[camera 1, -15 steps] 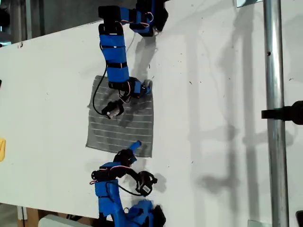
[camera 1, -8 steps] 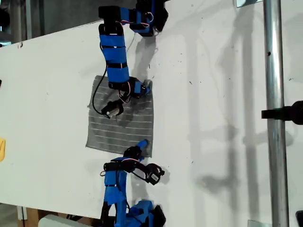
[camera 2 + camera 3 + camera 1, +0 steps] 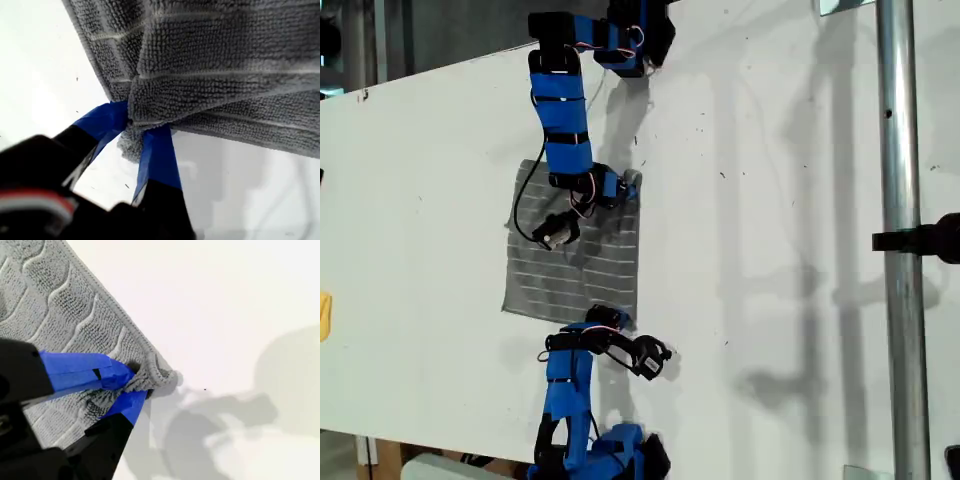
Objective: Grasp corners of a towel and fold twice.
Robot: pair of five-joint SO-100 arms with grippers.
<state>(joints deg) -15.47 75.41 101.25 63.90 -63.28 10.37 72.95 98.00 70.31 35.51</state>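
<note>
My first gripper (image 3: 136,131) has lifted the towel (image 3: 575,262) corner it pinches, folding it over, while my second gripper (image 3: 135,382) clamps another corner near the white tabletop's (image 3: 770,150) middle.

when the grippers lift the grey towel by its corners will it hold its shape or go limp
Probably limp: the towel already bunches and folds over itself where my first gripper pinches its corner. It likely won't slip easily, since the looped pile looks grippy and my second gripper has a wad of it crumpled between its fingers. It looks light for its spread, lying thin and flat on the table.
</note>
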